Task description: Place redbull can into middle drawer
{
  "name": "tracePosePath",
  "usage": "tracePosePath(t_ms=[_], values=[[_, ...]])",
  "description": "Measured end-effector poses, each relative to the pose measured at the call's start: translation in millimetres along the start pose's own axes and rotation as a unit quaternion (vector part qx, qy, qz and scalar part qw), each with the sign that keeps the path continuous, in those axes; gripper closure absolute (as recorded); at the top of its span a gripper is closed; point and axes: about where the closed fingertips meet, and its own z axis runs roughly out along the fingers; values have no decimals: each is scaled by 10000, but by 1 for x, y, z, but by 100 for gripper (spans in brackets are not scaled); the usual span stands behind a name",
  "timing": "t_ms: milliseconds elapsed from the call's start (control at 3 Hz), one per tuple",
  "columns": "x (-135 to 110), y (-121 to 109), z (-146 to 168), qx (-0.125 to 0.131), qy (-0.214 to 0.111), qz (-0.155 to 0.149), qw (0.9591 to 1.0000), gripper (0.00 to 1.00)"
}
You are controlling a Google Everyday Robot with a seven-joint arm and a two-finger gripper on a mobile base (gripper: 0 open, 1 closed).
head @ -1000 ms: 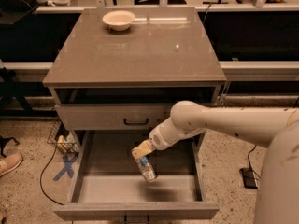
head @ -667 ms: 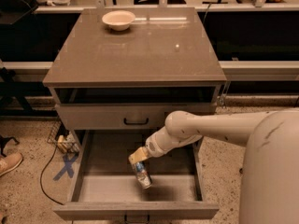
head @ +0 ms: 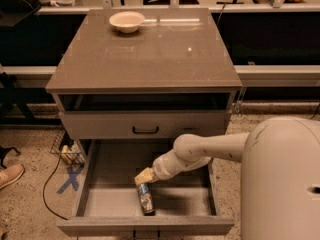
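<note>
Speckled floor fills the lower left. The middle drawer (head: 107,204) stands pulled out at the foot of the cabinet, and its left wall and the left part of its floor are bare. Near the middle of that floor, close behind the front wall, is the redbull can (head: 146,200). It is tilted a little off upright, and the gripper (head: 144,178) is opening at its top end.

Over the last second the two have moved together, down, leftward and toward the front. A second ago the can hung higher and further to the right, clear of the floor. Now its lower end looks to be at floor level. I judge the carrying done, with only the letting go and the pull-out left. To the right, the arm (head: 200,151) slants up out of the drawer to the robot's pale body (head: 280,179).

The shadow behind the front wall darkens the can's base, so I cannot tell whether it rests on the floor or hovers just off it. The drawer's handle is cut off at the bottom edge. The arm covers part of the right wall, and the body hides whatever lies beyond the cabinet's right side.
</note>
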Motion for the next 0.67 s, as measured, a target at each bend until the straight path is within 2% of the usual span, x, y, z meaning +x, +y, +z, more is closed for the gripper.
tracePosePath(t_ms=[333,667], values=[[7,-4,17,-157,-36,246,9996,29],[14,-13,18,-182,-131,470,9986,6]])
